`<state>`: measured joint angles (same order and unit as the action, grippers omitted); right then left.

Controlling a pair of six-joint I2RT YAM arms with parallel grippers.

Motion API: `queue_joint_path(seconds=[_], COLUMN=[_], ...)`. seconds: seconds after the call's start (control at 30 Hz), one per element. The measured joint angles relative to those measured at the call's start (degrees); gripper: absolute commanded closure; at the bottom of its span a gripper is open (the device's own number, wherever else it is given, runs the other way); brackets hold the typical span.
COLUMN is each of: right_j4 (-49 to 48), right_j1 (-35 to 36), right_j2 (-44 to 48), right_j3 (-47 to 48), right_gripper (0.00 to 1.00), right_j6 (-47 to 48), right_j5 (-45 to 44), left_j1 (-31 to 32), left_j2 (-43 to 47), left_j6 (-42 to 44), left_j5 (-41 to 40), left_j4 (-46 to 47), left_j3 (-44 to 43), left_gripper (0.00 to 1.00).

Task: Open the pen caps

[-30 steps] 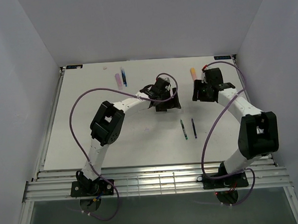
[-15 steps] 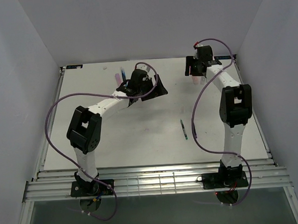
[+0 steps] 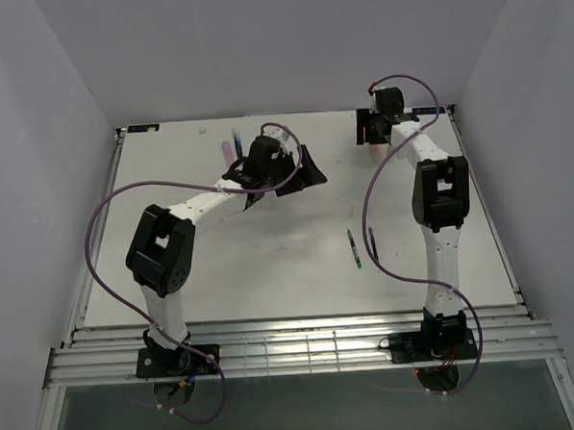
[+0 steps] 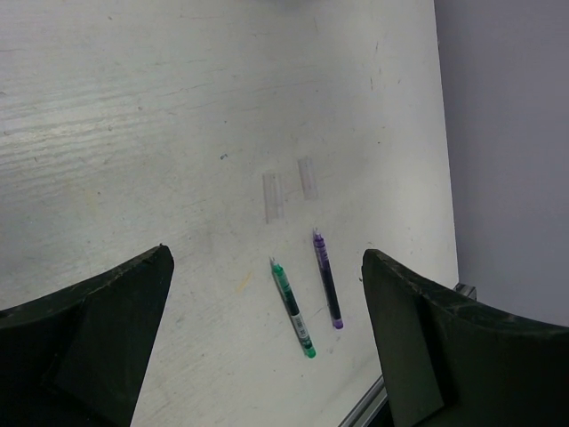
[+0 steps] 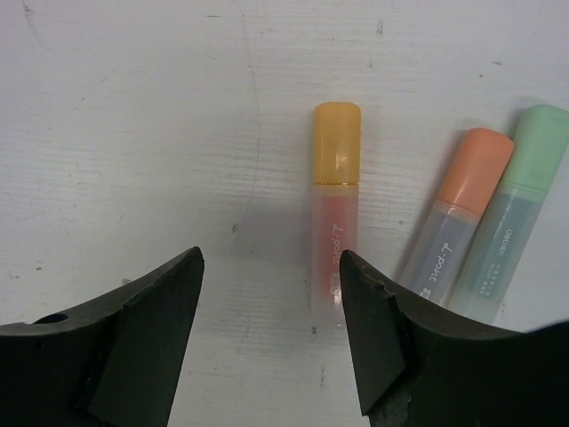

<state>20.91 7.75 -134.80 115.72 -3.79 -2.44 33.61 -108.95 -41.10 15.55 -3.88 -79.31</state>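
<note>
While the right gripper (image 5: pixel 271 342) hangs over the far right corner of the table (image 3: pixel 270 264), three stubby markers lie under its camera, and every cap is on. Centre of the right wrist view, the yellow-orange cap (image 5: pixel 336 142) sits on the pinkish marker (image 5: pixel 333 240), whose other end reaches into the gap between the fingers. Just to the right, the orange cap (image 5: pixel 476 169) tops the orange marker (image 5: pixel 436 258). Pressed up beside that one, the pale green cap (image 5: pixel 540 142) tops the green marker (image 5: pixel 493 249). The right gripper's jaws are spread wide and there is nothing between them.

Over on the other side, the left gripper (image 4: pixel 267 347) is spread wide too and carries nothing. It sits over the far middle of the table. Its camera looks toward the near right, where the thin green pen (image 4: pixel 293 310) and the thin purple pen (image 4: pixel 326 278) lie side by side, close but apart. Just past their tips lie two small clear tubes (image 4: pixel 273 197), loose on the table.

From above, a pink marker (image 3: pixel 228 151) and a slim blue pen (image 3: pixel 237 141) lie together at the far edge, just left of the left gripper. Whether those two are capped cannot be told from that view.
</note>
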Motion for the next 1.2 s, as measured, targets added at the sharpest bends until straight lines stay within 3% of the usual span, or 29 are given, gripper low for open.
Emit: queue_joint_path(seconds=[0.43, 0.73, 1.03, 1.07, 1.2], right_j4=[0.4, 0.5, 0.5, 0.8, 1.8], right_j1=[-0.9, -1.7, -2.2, -2.2, -2.1], right_j2=[-3.4, -4.5, -5.4, -5.6, -6.4], right_j3=[0.1, 0.1, 1.3, 1.6, 3.4], right_gripper=[0.33, 0.41, 0.64, 0.73, 0.91], right_j6=[1.9, 2.3, 2.8, 2.6, 2.8], right_j5=[-0.4, 0.3, 2.1, 2.3, 3.9], left_j1=[-0.9, -0.9, -0.9, -0.9, -0.9], left_j2=[-0.4, -0.5, -0.5, -0.5, -0.5], left_j6=[-2.0, -2.2, -2.3, -2.3, -2.4], left_j5=[3.0, 3.2, 3.2, 3.2, 3.2], left_j4=[2.4, 2.6, 2.6, 2.6, 2.4], left_j3=[1.0, 1.0, 1.0, 1.0, 1.0], left_gripper=[0.02, 0.02, 0.02, 0.02, 0.03])
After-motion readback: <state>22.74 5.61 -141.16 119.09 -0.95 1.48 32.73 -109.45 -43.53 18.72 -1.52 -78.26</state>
